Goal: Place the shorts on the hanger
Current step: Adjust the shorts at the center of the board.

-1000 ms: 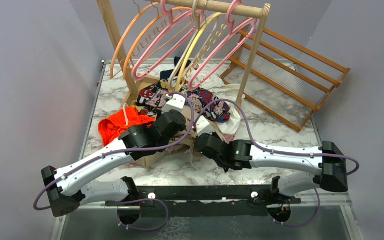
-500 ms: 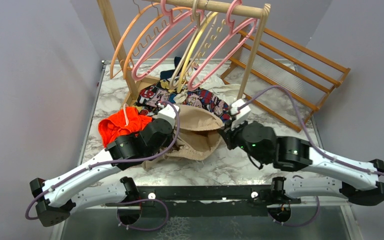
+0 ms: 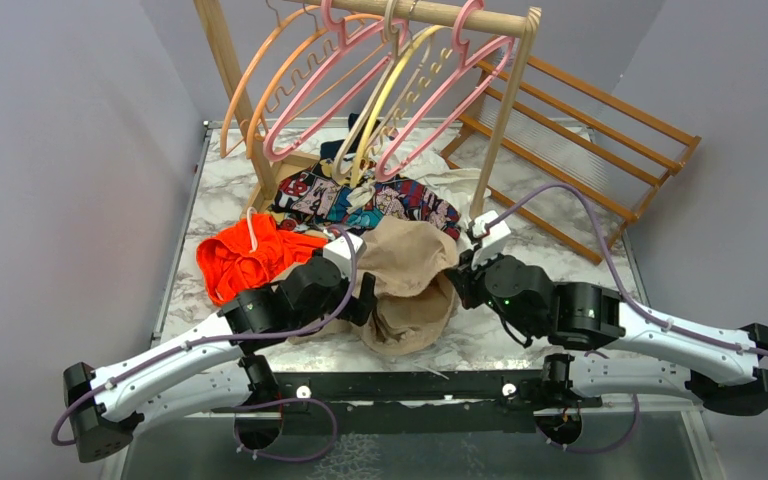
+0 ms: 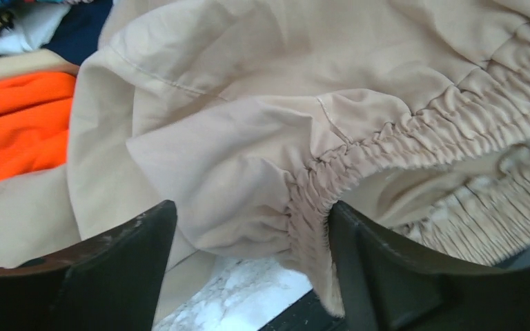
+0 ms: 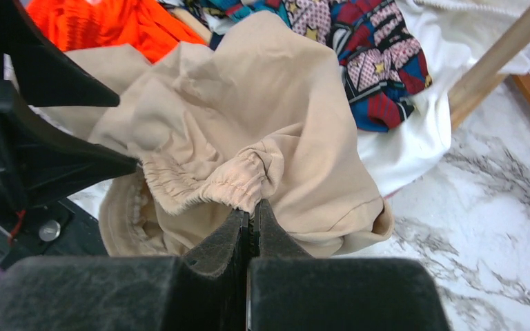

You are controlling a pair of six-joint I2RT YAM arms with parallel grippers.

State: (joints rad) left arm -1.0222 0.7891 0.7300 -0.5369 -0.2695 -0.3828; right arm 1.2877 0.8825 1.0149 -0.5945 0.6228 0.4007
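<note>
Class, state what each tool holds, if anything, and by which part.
The right tool is shut on the shorts, pinching the gathered waistband. The left tool is open around the waistband and holds nothing.

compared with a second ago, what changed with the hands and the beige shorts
The left hand opened, letting go of the beige fabric shorts. The right hand closed on their gathered waistband and swung out rightward, pulling it along. The pink plastic hangers and the bright orange garment stayed put.
</note>
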